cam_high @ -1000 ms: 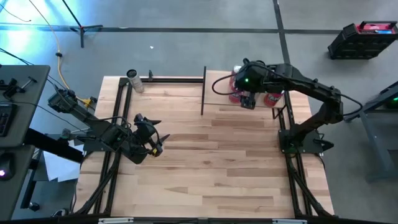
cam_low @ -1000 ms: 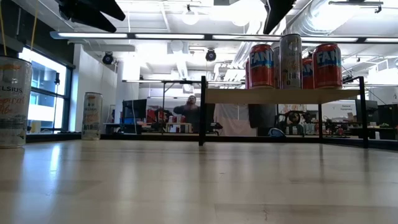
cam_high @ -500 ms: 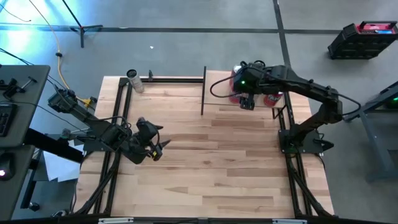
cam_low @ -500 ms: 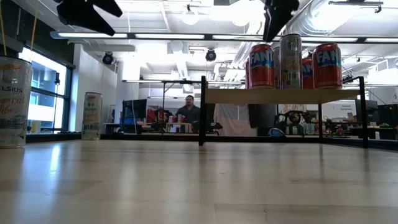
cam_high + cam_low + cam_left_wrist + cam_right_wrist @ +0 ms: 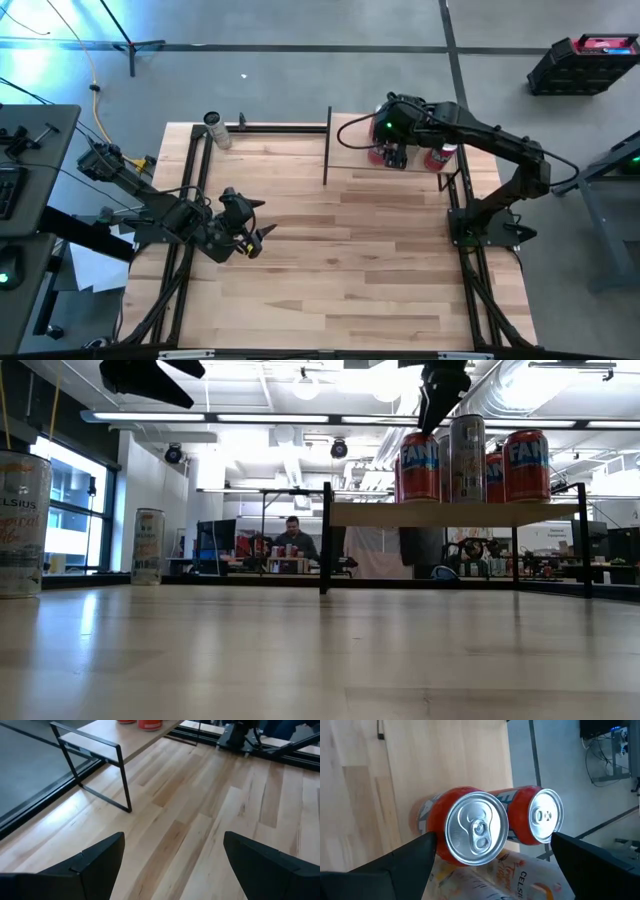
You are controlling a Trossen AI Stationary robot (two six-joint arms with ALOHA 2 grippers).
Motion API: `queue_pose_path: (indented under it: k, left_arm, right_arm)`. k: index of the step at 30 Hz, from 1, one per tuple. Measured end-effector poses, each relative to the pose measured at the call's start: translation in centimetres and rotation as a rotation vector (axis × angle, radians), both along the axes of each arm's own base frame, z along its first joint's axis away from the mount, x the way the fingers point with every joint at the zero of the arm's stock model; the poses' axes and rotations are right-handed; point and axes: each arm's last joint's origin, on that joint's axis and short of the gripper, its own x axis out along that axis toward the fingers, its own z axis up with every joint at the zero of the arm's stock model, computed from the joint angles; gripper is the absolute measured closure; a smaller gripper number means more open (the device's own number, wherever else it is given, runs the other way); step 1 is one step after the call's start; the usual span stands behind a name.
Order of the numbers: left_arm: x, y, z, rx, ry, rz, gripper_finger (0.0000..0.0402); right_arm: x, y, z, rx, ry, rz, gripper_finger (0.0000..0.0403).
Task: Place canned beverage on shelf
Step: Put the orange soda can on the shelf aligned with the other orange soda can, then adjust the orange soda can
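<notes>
- The planked wooden surface (image 5: 300, 660) fills the near part of the low view, bare planks running back to the far edge.
- The left end effector (image 5: 252, 222) hangs over the left part of the surface, well apart from the shelf; its fingers (image 5: 95, 865) are spread wide with nothing between them, only bare planks beneath.
- At the left edge of the low view a pale Celsius can (image 5: 22, 525) stands upright, close to the camera.
- Farther back a 2nd pale tall can (image 5: 148, 547) stands upright; from above it sits at the far left corner of the surface (image 5: 217, 130).
- The shelf (image 5: 455, 513), a pale board on thin black uprights, stands at the far right part of the surface.
- On the shelf stand upright cans: an orange Fanta can (image 5: 420, 466), a tall silver can (image 5: 467, 458) beside it, and another orange Fanta can (image 5: 526, 465), with two more orange cans partly hidden behind them.
- The right end effector (image 5: 393, 157) hovers directly above these cans, its fingers (image 5: 405, 860) spread wide and clear of the can tops.
- The right wrist view shows 2 orange cans touching side by side, silver lids up, and a pale Celsius can (image 5: 490, 877) just beside them.
- Beyond the surface, a person (image 5: 293, 541) sits in the room.
</notes>
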Motion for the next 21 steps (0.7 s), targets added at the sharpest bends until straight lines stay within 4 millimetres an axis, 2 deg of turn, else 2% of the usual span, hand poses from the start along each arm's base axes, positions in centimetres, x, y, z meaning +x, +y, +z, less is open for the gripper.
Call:
queue_pose_path:
  k: [9, 15, 21]
  left_arm:
    - [0.0, 0.0, 0.0, 0.001, 0.000, -0.001, 0.0069]
    - [0.0, 0.0, 0.0, 0.030, 0.002, -0.001, 0.0069]
    - [0.1, 0.0, 0.2, 0.045, -0.023, 0.013, 0.0069]
  right_arm:
    - [0.0, -0.1, 0.0, -0.003, -0.001, 0.002, 0.0027]
    - [-0.1, 0.7, 0.5, -0.012, -0.028, 0.032, 0.0027]
    - [-0.6, 0.7, 1.3, -0.058, -0.077, 0.002, 0.0027]
